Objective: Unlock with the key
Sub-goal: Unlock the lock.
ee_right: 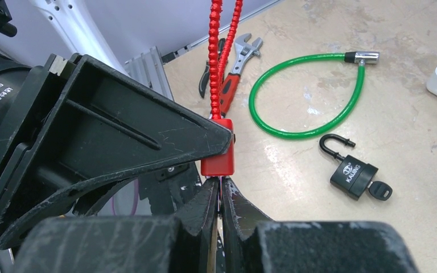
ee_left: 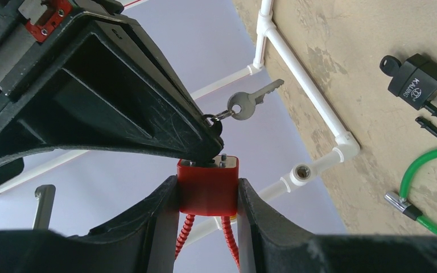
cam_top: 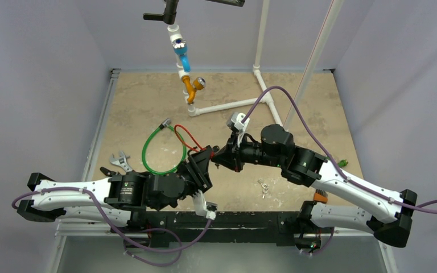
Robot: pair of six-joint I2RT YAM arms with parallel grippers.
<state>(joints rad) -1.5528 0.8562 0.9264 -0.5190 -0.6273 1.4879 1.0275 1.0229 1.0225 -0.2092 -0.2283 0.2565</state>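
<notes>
Hands meet above the bench (cam_top: 148, 102): your left hand (ee_left: 207, 196), partly open, clamps the red lock (ee_right: 217, 162); your right hand (ee_right: 221, 193), pinched shut, holds the key (ee_right: 222, 181) at its end, spare key (ee_left: 250, 102) dangling. Beyond lie a black padlock (ee_right: 353, 176) and a green cable (ee_right: 296, 135).

Through the left wrist camera, the right gripper (ee_left: 210, 133) is covering the keyhole face of the red lock (ee_left: 207, 190). I am only seeing a spare key (ee_left: 253, 99) dangling on its ring, not whatever is sitting in the slot. The green cable lock (ee_left: 427, 170) is running off that view's right edge. In the right wrist view the gripper's own fingers (ee_right: 202, 207) are hiding what they are pinching. The red cable (ee_right: 219, 51) is leaving the top edge there and crossing over the pliers (ee_right: 227, 94). Overhead, a small key bunch (cam_top: 263, 186) is showing too tiny for me to tell apart.
</notes>
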